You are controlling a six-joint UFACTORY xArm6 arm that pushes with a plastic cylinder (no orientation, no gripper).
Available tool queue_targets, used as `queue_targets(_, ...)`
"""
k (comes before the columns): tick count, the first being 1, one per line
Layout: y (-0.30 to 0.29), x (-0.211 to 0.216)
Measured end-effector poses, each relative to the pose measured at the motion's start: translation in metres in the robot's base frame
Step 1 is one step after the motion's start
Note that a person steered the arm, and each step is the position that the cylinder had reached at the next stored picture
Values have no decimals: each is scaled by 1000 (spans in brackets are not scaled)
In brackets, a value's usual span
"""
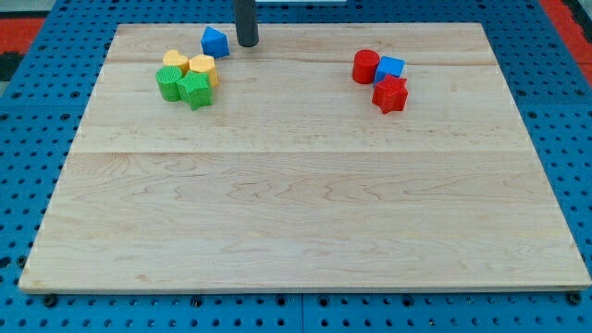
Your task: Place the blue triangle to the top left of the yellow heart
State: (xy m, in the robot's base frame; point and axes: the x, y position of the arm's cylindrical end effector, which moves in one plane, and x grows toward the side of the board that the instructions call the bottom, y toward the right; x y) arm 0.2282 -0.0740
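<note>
The blue triangle [215, 42] sits near the top edge of the wooden board, at the view's upper left. My tip [247, 43] stands just to its right, a small gap apart. Below the triangle lies a tight cluster: a yellow heart [174, 61], a second yellow block [203, 67], a green round block [168, 83] and a green star-like block [196, 91]. The blue triangle is up and to the right of the yellow heart.
At the view's upper right a red cylinder [365, 67], a blue cube [390, 67] and a red star-like block [390, 94] touch each other. The wooden board [305, 213] lies on a blue pegboard table [28, 139].
</note>
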Motion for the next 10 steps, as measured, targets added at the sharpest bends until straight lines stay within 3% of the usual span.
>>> queue_targets(6, -58, 5)
queue_targets(8, -43, 30)
queue_targets(10, -83, 43)
